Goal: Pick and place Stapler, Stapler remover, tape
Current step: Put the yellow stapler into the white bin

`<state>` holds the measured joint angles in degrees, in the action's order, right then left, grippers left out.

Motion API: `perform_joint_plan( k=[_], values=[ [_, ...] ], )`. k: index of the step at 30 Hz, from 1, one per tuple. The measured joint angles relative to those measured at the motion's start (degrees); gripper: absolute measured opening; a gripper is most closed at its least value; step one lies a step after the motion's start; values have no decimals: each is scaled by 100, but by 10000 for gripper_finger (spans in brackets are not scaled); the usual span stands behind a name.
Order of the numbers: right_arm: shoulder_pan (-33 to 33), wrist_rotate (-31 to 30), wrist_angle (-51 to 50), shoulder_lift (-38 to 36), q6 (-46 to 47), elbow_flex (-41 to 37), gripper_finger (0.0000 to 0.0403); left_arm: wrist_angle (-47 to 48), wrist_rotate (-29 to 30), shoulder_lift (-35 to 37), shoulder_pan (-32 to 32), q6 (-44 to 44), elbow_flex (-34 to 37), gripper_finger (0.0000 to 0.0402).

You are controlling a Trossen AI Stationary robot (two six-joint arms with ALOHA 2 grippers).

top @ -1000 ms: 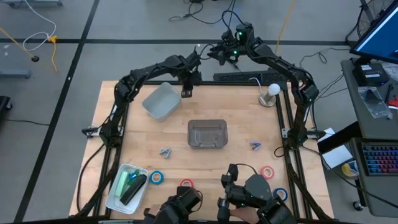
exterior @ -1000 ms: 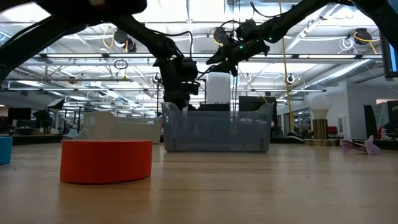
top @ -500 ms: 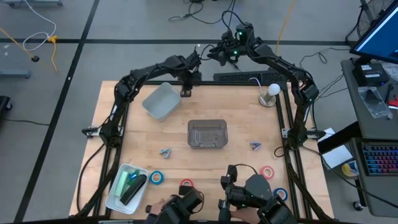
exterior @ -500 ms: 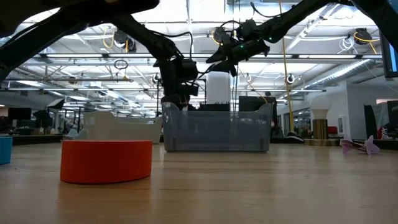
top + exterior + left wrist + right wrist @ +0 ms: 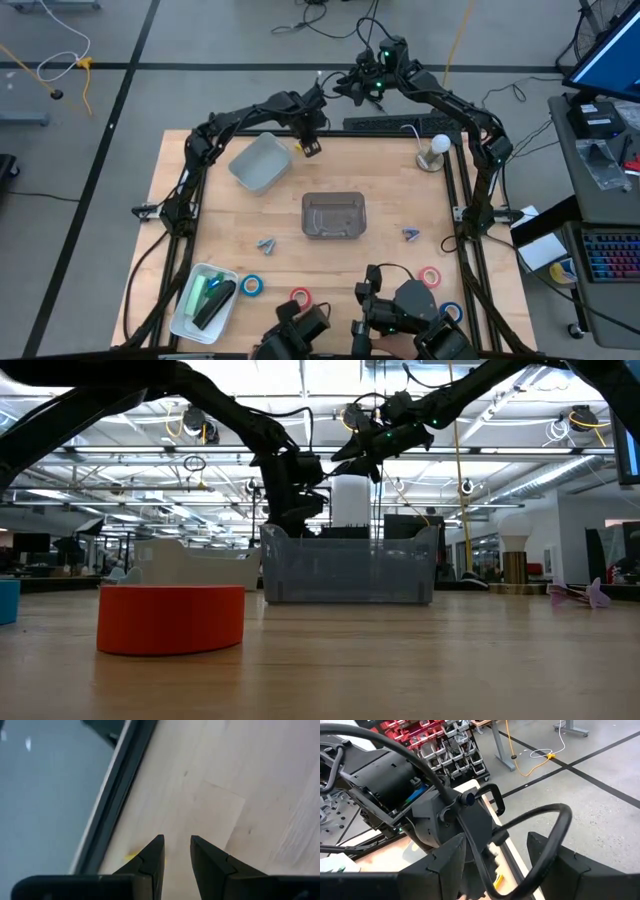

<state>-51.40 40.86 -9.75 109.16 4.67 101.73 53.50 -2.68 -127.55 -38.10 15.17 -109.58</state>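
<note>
Compared with a moment ago, the left gripper [image 5: 311, 148] is sitting a little further right along the far edge of the worktop [image 5: 390, 260], past the tilted grey bin [image 5: 259, 163] and nearer the dark power strip; its fingers [image 5: 150, 860] are standing slightly apart with only bare pale wood between them, so it is carrying nothing. That small shift is looking like travel rather than a pick, and I judge the sorting as barely under way. The right gripper [image 5: 362, 84] is hanging high beyond the far edge, its fingers [image 5: 447, 855] spread wide and empty. None of the tape is in hand: a blue roll [image 5: 252, 285] is lying just beside the white tray [image 5: 184, 313], a red roll [image 5: 300, 296] near the front edge, another red roll [image 5: 430, 277] and a blue one [image 5: 452, 313] toward the right front corner. From table height the red roll [image 5: 171, 618] is showing as a squat, smooth-sided ring. The clear box [image 5: 333, 215] in the middle is looking glossy, thin-walled and ribbed, with nothing in it. Two small pronged staple removers, one grey [image 5: 266, 243] and one bluish [image 5: 411, 234], are lying either side of it. In the white tray, a green and a black stapler-like piece are resting side by side.
</note>
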Motion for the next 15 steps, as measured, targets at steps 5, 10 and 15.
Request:
perform_joint_plan(
  k=[5, 10, 15],
  values=[
    [0, -2, 1, 0, 11, 0, 208, -41, -7, 0, -11, -749, 2, 93],
    [0, 0, -1, 0, 85, 0, 208, -10, -10, 0, -11, -1225, 2, 93],
    [0, -2, 1, 0, 87, 0, 208, -9, 30, 0, -16, -1319, 2, 117]
  ],
)
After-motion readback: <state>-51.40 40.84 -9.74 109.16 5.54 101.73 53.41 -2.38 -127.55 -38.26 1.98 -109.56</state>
